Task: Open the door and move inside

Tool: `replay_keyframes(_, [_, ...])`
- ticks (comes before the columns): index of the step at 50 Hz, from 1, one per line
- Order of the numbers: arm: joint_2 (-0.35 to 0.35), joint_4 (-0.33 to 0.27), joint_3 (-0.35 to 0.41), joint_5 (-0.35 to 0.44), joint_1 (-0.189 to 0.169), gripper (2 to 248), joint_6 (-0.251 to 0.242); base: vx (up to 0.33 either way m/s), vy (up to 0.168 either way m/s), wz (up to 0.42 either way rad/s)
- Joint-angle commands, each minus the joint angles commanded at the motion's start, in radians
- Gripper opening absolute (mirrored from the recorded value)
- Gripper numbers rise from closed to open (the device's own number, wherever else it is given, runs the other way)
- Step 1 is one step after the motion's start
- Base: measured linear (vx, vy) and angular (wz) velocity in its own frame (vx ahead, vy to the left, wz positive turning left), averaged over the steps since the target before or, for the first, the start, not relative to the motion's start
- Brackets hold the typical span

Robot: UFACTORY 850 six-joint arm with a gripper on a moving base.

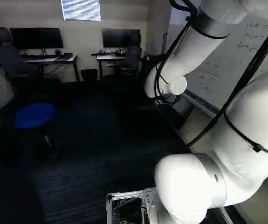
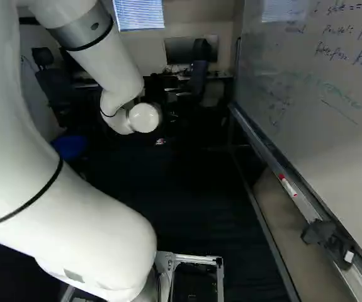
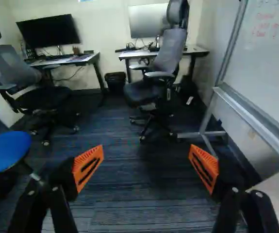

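Striped carpet (image 3: 129, 208), whiteboard (image 3: 270, 58) off to one side.
Hand (image 1: 164, 100) released — orange pads (image 3: 93, 154) well apart, office chair (image 3: 169, 53) ahead.

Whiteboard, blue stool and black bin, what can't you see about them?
- Whiteboard: its near end is cut off by the right base view's edge, and the green writing there is too faint to read.
- Blue stool: its foot is lost in the dark, left base view.
- Black bin: its inside is too dark and small, wrist view.
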Motion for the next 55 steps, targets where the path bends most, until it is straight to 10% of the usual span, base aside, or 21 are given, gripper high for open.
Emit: replay_keyframes(55, [0.0, 0.0, 0.0, 0.0, 0.0, 247, 0.0, 0.142, 0.017, 0.056])
